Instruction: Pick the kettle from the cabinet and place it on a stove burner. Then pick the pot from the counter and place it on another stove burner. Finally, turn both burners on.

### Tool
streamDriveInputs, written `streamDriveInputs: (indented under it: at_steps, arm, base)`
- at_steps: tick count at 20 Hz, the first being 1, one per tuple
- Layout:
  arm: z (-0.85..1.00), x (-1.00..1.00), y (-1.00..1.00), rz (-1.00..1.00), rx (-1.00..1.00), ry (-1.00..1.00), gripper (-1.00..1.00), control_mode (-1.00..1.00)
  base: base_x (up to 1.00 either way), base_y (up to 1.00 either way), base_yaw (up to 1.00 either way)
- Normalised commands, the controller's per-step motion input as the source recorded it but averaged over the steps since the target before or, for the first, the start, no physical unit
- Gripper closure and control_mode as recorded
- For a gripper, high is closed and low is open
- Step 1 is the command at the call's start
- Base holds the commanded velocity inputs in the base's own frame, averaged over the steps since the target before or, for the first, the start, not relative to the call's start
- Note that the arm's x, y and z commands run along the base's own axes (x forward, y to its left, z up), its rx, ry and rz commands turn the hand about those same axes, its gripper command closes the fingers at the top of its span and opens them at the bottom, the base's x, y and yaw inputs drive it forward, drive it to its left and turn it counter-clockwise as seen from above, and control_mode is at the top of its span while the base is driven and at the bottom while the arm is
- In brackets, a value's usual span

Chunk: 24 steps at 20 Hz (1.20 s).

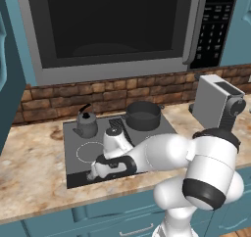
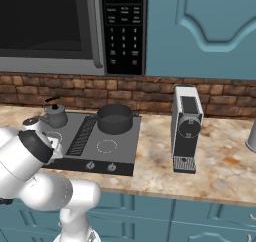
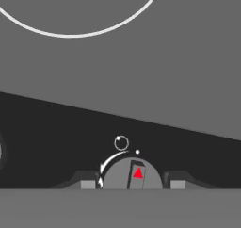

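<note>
While the arm reaches low over the cooktop's front edge, the gripper [image 3: 131, 183] sits at a round knob [image 3: 132, 174] on the dark front strip. In the hand view its two fingertips [image 3: 87, 183] stand on either side of the knob, partly open, with the knob between them; whether the pads actually press it cannot be told. The knob bears a red triangle mark, and a small white ring symbol is printed just above it. In the left base view the gripper [image 1: 92, 175] is at the front left of the cooktop [image 1: 73, 160].

Behind the knob strip lies an empty front burner [image 1: 89, 152], a thin white circle. Further back, the kettle [image 1: 86, 124] stands on the rear left burner and the pot [image 1: 143, 115] on the rear right one, with the ribbed strip between them. A white coffee machine [image 2: 186, 128] stands on the counter [image 2: 160, 166] right of the cooktop. A brick backsplash runs behind, with a microwave [image 1: 112, 25] above and a teal cabinet [image 2: 200, 31] beside it.
</note>
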Motion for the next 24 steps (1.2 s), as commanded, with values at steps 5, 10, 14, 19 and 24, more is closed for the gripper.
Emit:
streamDriveInputs:
  at_steps: [5,10,14,19,24]
  arm:
    - [-0.15,0.00,0.00,0.11,0.00,0.00,1.00,-1.00]
    - [-0.19,0.00,0.00,0.13,0.00,0.00,1.00,-1.00]
    - [-0.26,0.00,0.00,0.16,0.00,0.00,1.00,-1.00]
    - [-0.34,-0.10,0.00,0.19,0.00,0.00,1.00,-1.00]
    - [-0.36,-0.17,0.00,0.21,0.00,0.00,1.00,-1.00]
  base:
    - [0.00,0.00,0.00]
    - [0.00,0.00,0.00]
    - [0.00,0.00,0.00]
    - [0.00,0.00,0.00]
    - [0.00,0.00,0.00]
